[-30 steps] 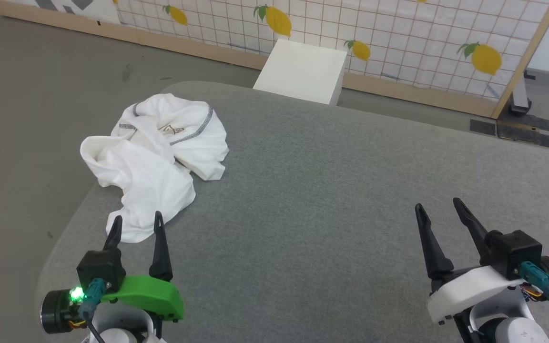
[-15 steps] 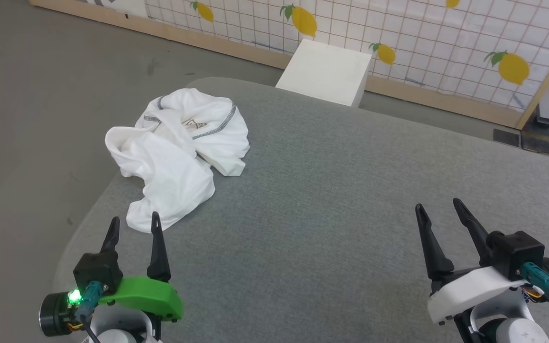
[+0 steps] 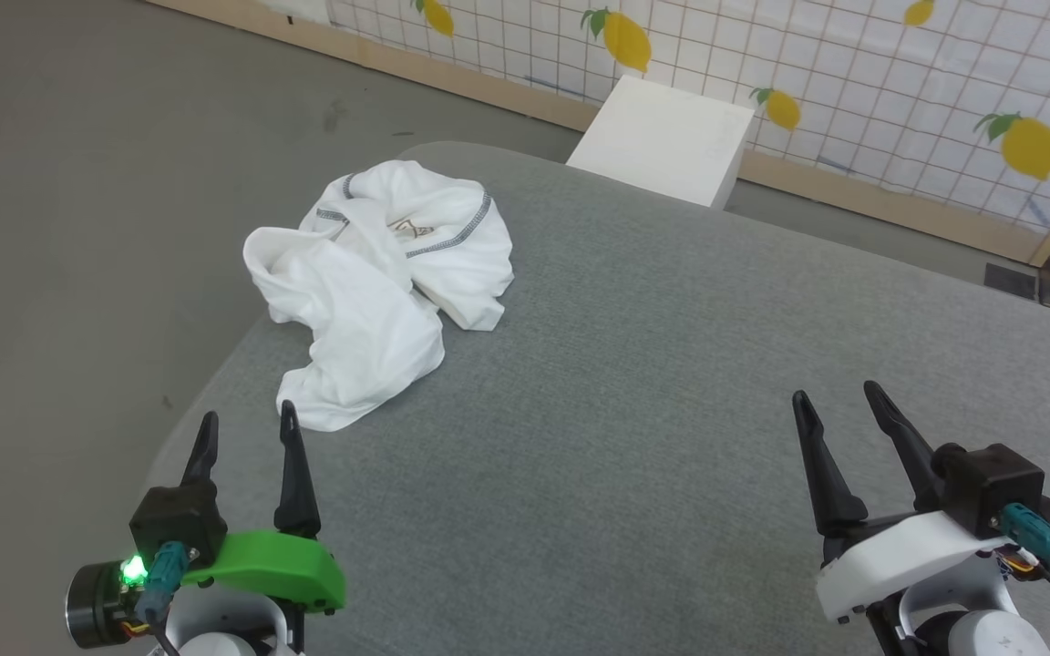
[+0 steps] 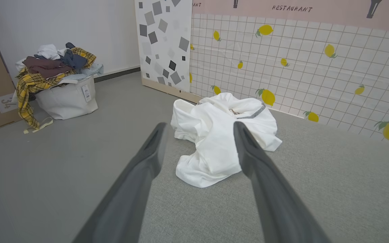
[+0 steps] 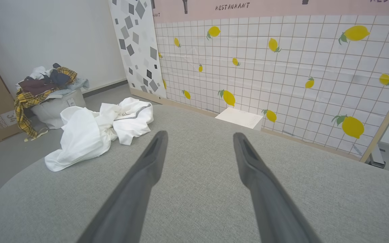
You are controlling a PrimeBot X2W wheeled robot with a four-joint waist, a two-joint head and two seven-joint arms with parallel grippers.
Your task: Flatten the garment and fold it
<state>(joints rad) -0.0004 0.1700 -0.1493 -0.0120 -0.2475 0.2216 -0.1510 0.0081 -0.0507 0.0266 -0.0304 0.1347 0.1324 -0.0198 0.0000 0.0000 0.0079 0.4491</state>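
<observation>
Two grippers were held level well above the grey surface [image 3: 634, 383], the left gripper [image 3: 248, 410] and the right gripper [image 3: 835, 392], both with jaws wide apart and holding nothing. The garment [image 3: 379, 282] lay in a crumpled white heap near the far left corner of the surface, just ahead of the left gripper, with grey stitching showing on top.
</observation>
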